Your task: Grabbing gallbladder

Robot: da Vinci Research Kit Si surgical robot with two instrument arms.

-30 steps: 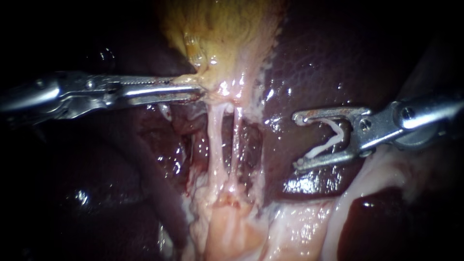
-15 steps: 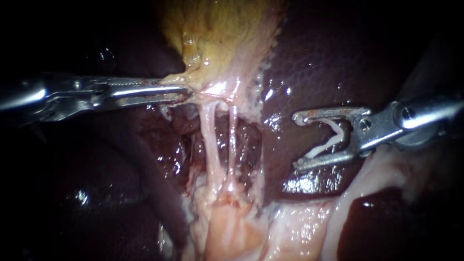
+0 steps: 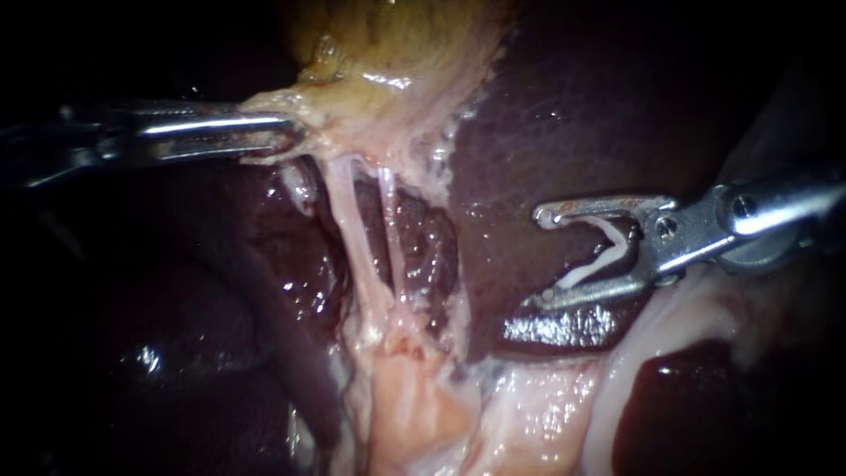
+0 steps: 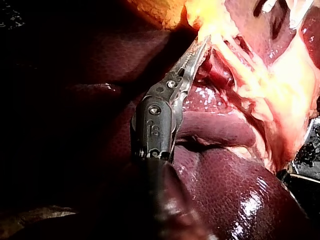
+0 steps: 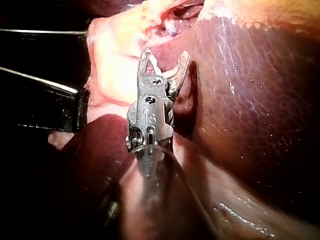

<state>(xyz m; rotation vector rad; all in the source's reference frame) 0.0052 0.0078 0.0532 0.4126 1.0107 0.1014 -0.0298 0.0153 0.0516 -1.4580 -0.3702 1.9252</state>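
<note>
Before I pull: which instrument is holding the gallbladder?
The left instrument, jaws shut on the gallbladder; the right instrument holds only a white clip, over the liver.

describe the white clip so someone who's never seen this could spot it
Start at the dark liver on the endoscope view's right, where the right instrument reaches in. Held between its wide-set jaws is the clip, a small white V: the only sharp-angled white shape, unlike the soft pink tubes.

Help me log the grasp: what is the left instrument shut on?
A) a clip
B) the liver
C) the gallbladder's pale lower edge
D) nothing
C: the left instrument is clamped on the pale tissue at the lower edge of the gallbladder.
</note>
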